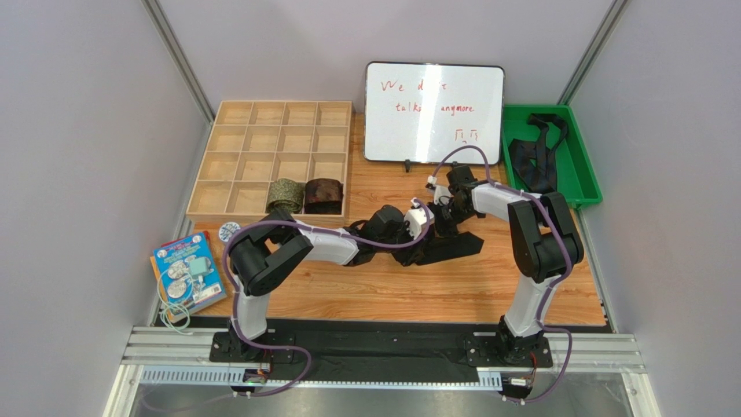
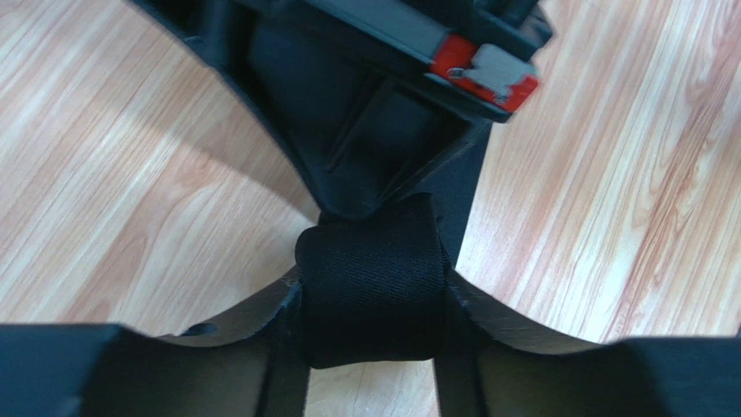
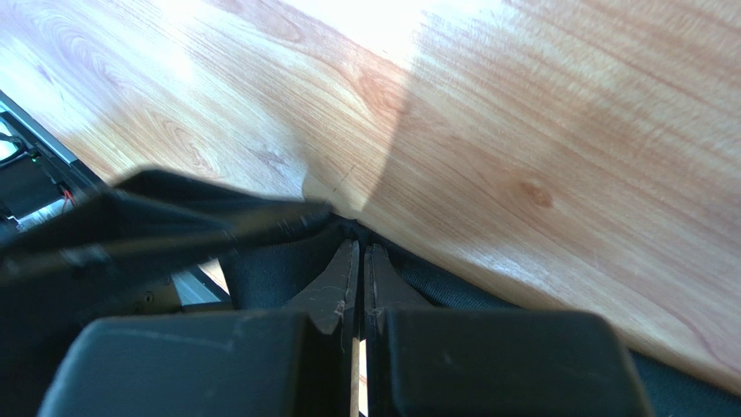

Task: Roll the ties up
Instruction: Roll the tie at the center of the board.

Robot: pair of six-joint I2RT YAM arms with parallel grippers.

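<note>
Looking on, both arms meet just in front of the whiteboard (image 1: 433,111), sharing one black tie (image 2: 372,261) on the tabletop (image 1: 391,291). Fingers (image 2: 248,326) of the left gripper (image 2: 374,300) squeeze the started coil so it can't unwind. The right gripper (image 3: 360,254) looks pinched shut on the fabric, probably steadying it. Only the left wrist view shows that coil; overhead it's hidden under arms.

A wooden organiser (image 1: 282,127) with 16 compartments fills the far-left corner, a whiteboard (image 1: 433,111) stands along the far edge, a green bin (image 1: 579,170) occupies the far-right corner, and a booklet (image 1: 187,271) overhangs the left edge.
</note>
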